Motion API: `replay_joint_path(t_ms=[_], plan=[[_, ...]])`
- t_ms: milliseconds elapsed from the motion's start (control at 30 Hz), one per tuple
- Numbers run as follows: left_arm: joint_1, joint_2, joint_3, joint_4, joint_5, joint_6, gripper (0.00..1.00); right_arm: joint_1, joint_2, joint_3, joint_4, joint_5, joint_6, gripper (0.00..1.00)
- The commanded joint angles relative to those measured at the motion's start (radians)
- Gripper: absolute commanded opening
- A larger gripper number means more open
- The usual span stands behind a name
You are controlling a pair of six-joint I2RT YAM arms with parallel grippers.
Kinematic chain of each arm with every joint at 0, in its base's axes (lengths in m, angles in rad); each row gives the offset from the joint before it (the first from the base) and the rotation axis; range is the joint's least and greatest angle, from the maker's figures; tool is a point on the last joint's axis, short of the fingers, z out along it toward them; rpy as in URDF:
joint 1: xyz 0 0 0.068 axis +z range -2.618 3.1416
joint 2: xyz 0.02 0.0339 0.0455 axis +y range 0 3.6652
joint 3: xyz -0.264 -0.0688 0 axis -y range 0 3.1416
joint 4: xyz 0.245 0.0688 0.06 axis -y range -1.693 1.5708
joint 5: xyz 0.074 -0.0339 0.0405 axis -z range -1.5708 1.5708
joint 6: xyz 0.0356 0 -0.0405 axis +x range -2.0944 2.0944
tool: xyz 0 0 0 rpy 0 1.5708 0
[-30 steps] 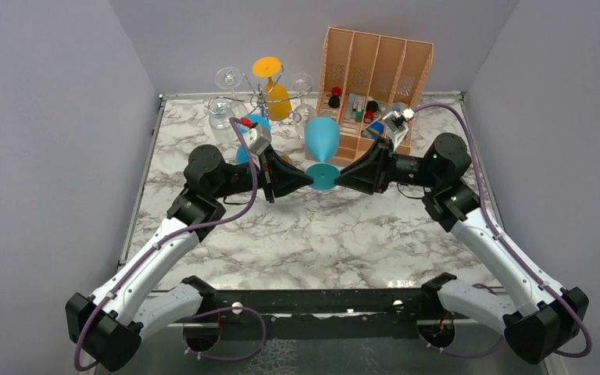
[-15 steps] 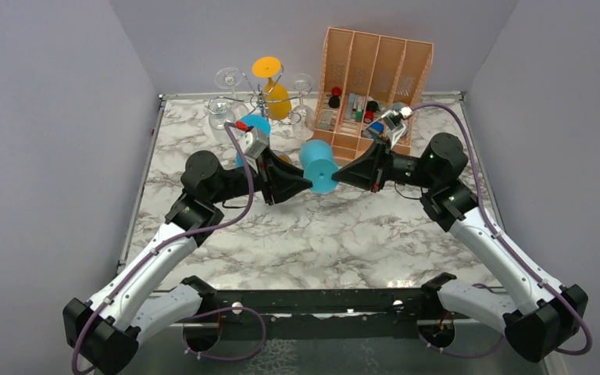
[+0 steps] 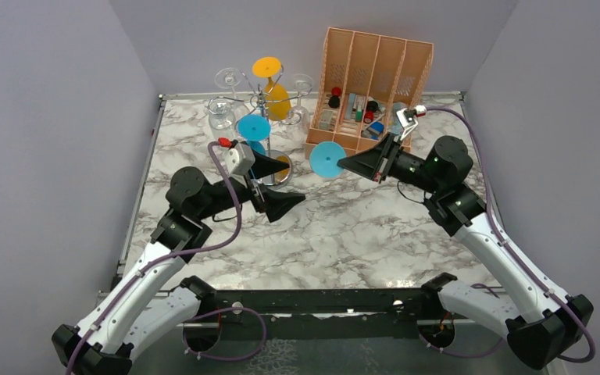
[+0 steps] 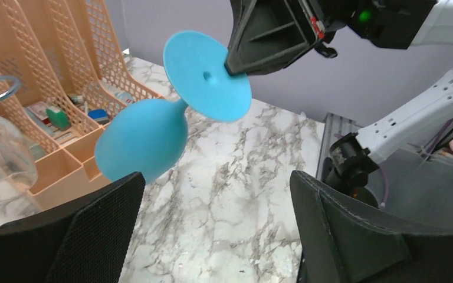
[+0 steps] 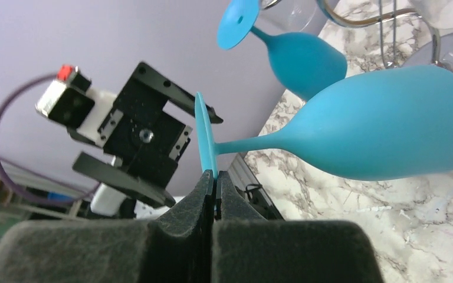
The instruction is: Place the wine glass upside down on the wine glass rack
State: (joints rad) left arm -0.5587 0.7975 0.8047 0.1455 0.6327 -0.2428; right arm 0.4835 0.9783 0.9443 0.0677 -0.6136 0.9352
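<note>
A blue wine glass [image 5: 383, 132] hangs in the air on its side, with my right gripper [image 5: 214, 177] shut on the rim of its round foot [image 3: 326, 160]. In the left wrist view the foot [image 4: 207, 76] faces the camera and the bowl [image 4: 141, 138] points toward the organiser. My left gripper [image 3: 295, 181] stands wide open, nothing between its fingers [image 4: 106, 224], a little below and left of the glass. The silver wire wine glass rack [image 3: 259, 100] stands at the back, left of the held glass, its curled arms [image 5: 354, 20] partly in view.
The rack carries a yellow glass [image 3: 275, 95], clear glasses [image 3: 220, 113] and a second blue glass [image 3: 252, 127] hanging upside down. An orange slotted organiser [image 3: 375, 78] with small items stands at the back right. Grey walls close in three sides of the marble table [image 3: 344, 234].
My left gripper has opened, let go of the blue glass and drawn back to the left. The right gripper has closed on the foot and carried the glass back, tilting it.
</note>
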Motion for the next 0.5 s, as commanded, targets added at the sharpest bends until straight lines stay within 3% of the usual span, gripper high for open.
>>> replay_joint_path(t_ms=[0,467], plan=[[-0.002,-0.048,-0.054,-0.075,-0.071,0.089,0.99,0.004,-0.018,0.01,-0.019,0.179,0.128,0.01],[-0.002,-0.334,-0.353,-0.01,-0.062,0.352,0.99,0.004,0.137,0.116,0.072,0.302,0.233,0.01]])
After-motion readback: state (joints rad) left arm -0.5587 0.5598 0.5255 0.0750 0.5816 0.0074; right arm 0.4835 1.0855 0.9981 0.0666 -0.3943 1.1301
